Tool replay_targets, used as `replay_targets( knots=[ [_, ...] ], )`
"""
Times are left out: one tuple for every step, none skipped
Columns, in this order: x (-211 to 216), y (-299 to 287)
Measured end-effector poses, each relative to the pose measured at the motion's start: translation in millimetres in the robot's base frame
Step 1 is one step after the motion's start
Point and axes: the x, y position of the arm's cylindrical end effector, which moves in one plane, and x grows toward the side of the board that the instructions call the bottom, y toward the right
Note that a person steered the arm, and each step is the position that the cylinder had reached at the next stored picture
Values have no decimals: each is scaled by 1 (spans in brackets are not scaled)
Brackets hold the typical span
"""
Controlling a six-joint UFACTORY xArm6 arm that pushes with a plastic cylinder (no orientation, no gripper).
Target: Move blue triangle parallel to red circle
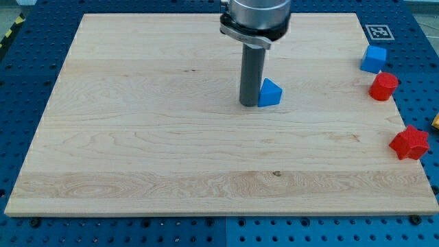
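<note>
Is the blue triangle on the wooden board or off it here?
On it. The blue triangle sits on the wooden board near the middle, with my tip against its left side.

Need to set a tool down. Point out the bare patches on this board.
The wooden board is bare left of my tip and below the blue triangle. It's crowded at the view's right edge: blue cube, red circle, red star.

Two blue blocks, a triangle (pixel 270 92) and a cube (pixel 374 60); two red blocks, a circle (pixel 384 86) and a star (pixel 410 143).
</note>
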Motion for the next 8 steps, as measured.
replay_targets(
  knots=[
    [6,26],
    [8,50],
    [7,52],
    [-4,47],
    [-19,41],
    [-42,29],
    [-46,18],
    [-54,2]
  ],
)
